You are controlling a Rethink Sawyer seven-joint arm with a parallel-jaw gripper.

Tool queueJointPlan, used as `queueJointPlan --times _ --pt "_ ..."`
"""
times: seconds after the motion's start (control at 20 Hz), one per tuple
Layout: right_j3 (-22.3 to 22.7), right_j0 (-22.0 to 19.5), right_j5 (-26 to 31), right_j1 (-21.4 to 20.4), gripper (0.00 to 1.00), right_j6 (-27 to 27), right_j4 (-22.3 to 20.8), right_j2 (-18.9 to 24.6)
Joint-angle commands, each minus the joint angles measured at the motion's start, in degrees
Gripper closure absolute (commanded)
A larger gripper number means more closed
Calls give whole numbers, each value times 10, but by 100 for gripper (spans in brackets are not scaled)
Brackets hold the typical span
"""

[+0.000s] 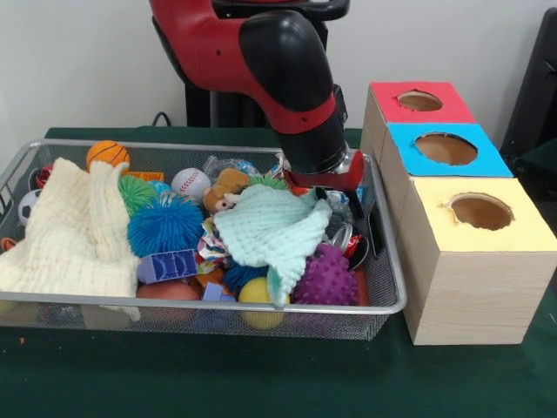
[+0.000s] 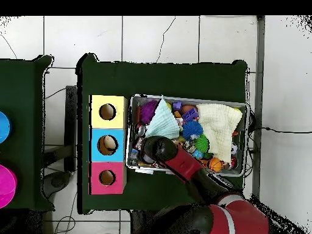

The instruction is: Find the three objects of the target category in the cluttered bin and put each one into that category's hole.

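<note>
Bottles cannot be picked out clearly, so their long axis cannot be told; only clear plastic scraps (image 1: 228, 165) show at the bin's (image 1: 396, 287) far rim. The bin's long side runs along the table's edge, beside the boxes. The blue hole (image 1: 446, 149) faces up. The arm (image 1: 287, 78) slants down, its gripper (image 1: 335, 187) beside a mint cloth (image 1: 270, 228); its grip cannot be told.

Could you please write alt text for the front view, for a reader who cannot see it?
A red and black robot arm reaches down into the right end of a wire bin crammed with balls, toys and cloths. To its right stand three wooden boxes with round holes, topped red, blue and yellow.
</note>
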Motion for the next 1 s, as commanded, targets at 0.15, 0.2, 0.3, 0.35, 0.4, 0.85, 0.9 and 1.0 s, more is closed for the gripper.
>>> queueJointPlan --times 0.15,0.2,0.3,0.35,0.4,0.85,0.9,1.0 --pt "50 -24 19 -1 100 24 -51 153" --pt "55 -27 35 -9 100 31 -48 156" --pt "55 -37 80 -14 100 41 -34 165" --pt "58 -45 100 -15 100 44 -26 174" --pt "57 -50 108 -15 100 43 -24 178" --pt "87 -109 97 -32 100 38 -26 241" --pt "89 -113 99 -32 100 38 -26 248" --pt "94 -124 100 -29 100 41 -24 258"
